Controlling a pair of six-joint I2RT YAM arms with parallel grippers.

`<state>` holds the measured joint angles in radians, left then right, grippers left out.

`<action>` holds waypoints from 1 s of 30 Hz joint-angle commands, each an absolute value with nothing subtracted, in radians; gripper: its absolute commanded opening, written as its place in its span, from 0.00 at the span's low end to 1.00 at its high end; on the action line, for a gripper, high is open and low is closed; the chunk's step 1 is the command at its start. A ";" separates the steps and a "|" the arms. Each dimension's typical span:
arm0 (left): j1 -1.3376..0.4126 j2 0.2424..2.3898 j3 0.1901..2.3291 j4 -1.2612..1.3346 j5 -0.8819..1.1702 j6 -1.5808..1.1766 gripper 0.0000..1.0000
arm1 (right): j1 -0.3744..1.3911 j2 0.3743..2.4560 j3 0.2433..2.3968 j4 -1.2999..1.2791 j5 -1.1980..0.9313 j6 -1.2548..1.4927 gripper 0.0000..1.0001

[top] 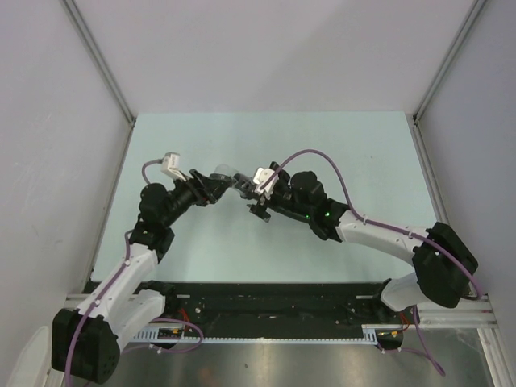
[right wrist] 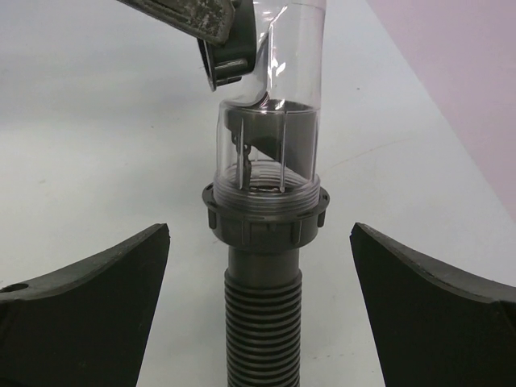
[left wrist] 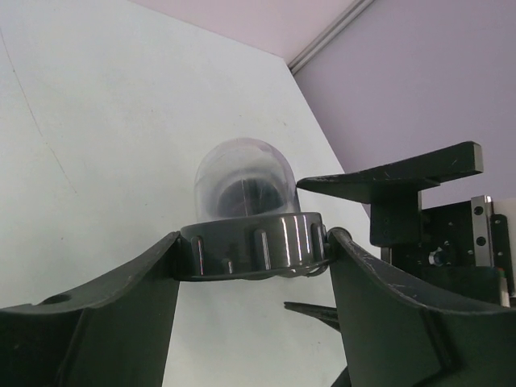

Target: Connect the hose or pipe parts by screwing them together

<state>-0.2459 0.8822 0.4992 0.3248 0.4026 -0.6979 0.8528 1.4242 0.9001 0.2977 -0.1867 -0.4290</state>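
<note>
My left gripper (left wrist: 255,242) is shut on a dark ribbed collar (left wrist: 266,246) at one end of a clear elbow pipe (left wrist: 242,181). In the right wrist view the clear elbow pipe (right wrist: 270,121) runs down into a second dark collar (right wrist: 264,218), which sits on the end of the black ribbed hose (right wrist: 262,330). My right gripper (right wrist: 260,234) is open, with one finger on each side of that collar and neither touching it. From above, the left gripper (top: 214,184) and right gripper (top: 256,193) face each other over the table's middle, with the clear elbow (top: 228,172) between them.
The pale table (top: 322,145) is boxed in by white walls with metal rails (top: 101,64) at left and right. Purple cables (top: 322,157) loop over both arms. The right gripper's fingers (left wrist: 395,177) show close by in the left wrist view.
</note>
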 commanded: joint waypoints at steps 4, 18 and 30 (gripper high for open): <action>-0.245 0.845 0.563 0.351 0.411 -0.765 0.00 | 0.897 1.471 0.896 0.505 -0.022 -0.480 1.00; -0.245 0.841 0.569 0.344 0.403 -0.785 0.00 | 0.902 1.557 0.896 0.522 -0.023 -0.449 1.00; -0.245 0.822 0.549 0.341 0.410 -0.847 0.00 | 0.842 1.605 0.894 0.629 -0.118 -0.357 0.42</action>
<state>-0.2459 0.8562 0.5148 0.2855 0.3992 -0.8108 0.8734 1.5990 0.8955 0.5304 -0.0845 -0.4137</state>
